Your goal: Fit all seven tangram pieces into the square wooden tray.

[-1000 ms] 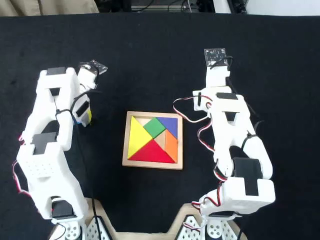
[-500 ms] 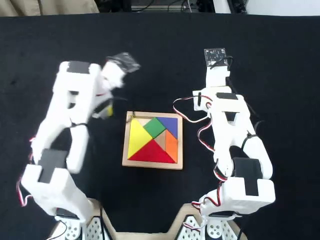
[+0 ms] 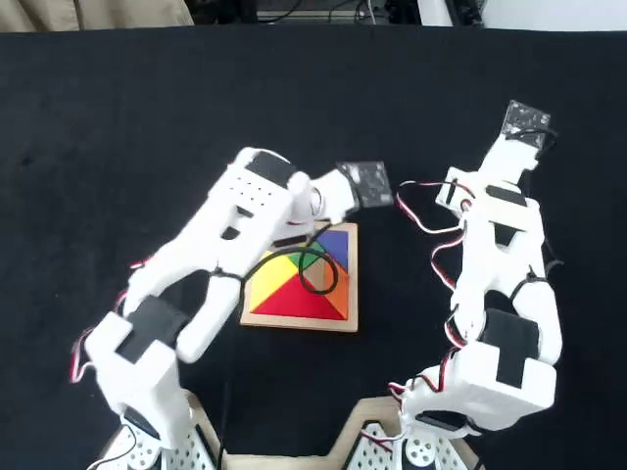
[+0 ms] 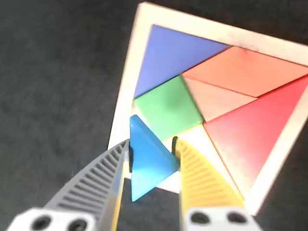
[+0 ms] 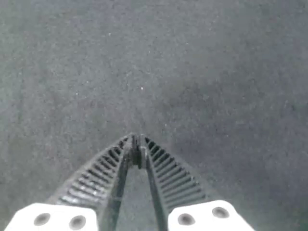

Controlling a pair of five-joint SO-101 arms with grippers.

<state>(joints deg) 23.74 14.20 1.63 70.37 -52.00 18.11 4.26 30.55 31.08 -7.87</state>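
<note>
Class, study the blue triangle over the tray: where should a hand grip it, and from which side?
By its edges, from above: the blue triangle faces the wooden tray flat, so the left hand pinches its long edge against the opposite corner.

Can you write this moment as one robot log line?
left gripper: shut on blue triangle, above wooden tray | right gripper: shut, empty, over table | piece not yet seated

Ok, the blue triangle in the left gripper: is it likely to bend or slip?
The blue triangle looks like a rigid block with crisp edges, so it probably won't flex. The left gripper holds it by an edge and what looks like a corner, so it could pivot. Flat-faced, it should settle in the tray rather than roll.
</note>
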